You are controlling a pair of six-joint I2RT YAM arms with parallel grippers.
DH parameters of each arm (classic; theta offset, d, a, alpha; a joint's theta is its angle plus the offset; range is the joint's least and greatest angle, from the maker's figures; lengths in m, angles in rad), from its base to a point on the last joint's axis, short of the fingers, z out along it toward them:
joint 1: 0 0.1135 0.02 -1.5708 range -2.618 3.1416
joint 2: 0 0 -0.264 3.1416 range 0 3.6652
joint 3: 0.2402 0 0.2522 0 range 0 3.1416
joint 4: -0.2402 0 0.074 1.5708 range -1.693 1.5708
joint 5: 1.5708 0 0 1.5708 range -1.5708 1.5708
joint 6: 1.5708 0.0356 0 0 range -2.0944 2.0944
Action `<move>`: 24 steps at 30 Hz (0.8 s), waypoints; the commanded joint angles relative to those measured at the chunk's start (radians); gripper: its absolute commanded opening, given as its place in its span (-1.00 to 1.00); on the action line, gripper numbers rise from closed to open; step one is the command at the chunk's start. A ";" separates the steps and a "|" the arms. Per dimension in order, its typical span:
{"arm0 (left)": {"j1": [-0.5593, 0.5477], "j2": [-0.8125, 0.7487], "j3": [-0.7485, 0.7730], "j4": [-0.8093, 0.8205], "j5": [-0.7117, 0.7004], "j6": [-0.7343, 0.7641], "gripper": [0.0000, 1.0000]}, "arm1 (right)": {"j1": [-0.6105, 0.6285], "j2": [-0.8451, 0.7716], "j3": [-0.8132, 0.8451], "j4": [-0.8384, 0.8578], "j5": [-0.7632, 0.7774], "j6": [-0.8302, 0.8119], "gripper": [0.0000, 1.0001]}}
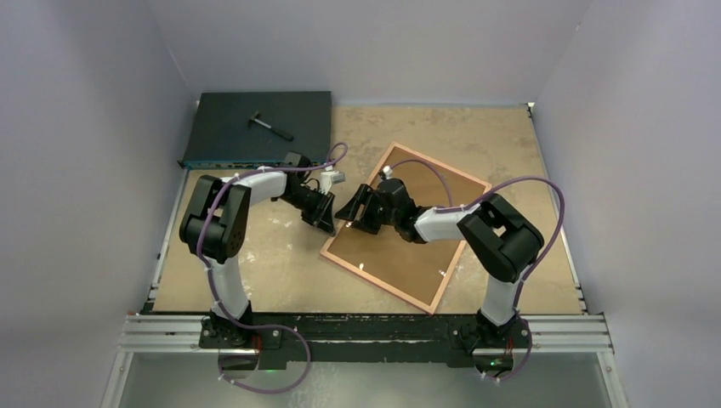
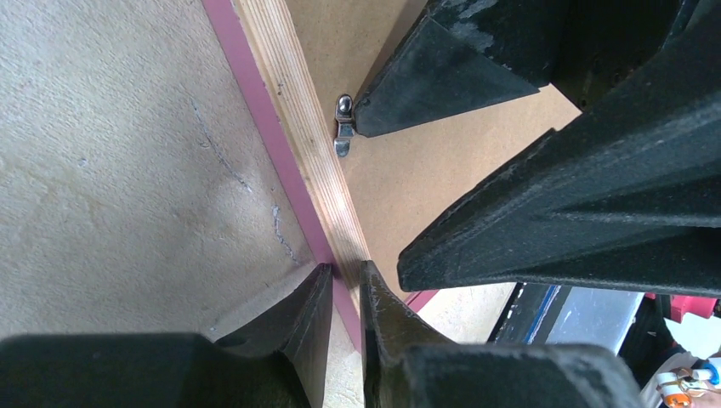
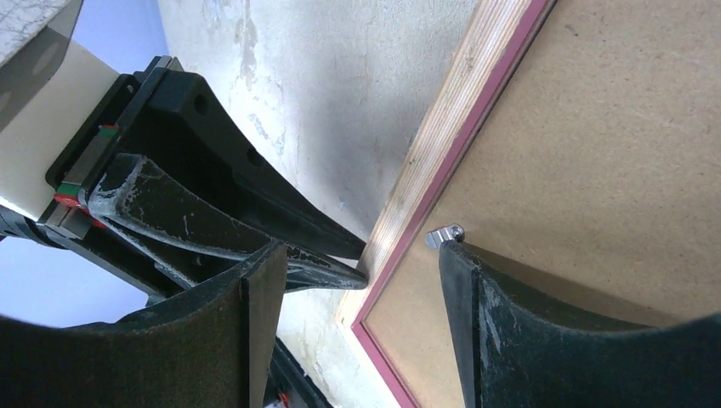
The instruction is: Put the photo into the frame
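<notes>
Pinched, closest to the left wrist camera, the pink rim of the frame near one corner, with the jaws of the left gripper drawn almost together on it. Found that frame lying back-up and skewed on the counter, right of centre, with the brown backing board seated inside it and a small metal turn clip at the board's edge. Held the right gripper released and wide, one finger by the clip, the other outside the rim. Saw no photo in any view; could not tell whether hidden under the board or absent, so judged the task unfinished, with work at the clip in hand. Noted a dark flat box at the far left corner, carrying a small black tool.
</notes>
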 commanded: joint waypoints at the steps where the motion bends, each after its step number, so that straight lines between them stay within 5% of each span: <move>1: 0.003 0.015 -0.011 0.025 -0.003 0.011 -0.72 | 0.006 0.024 0.028 -0.016 0.039 0.001 0.38; 17: 0.004 0.015 -0.021 0.031 0.002 0.021 -0.75 | 0.007 0.052 0.059 -0.021 0.034 -0.011 0.36; 24: 0.004 -0.001 -0.003 0.009 0.001 0.031 -0.76 | 0.009 -0.086 0.017 -0.061 -0.005 -0.040 0.42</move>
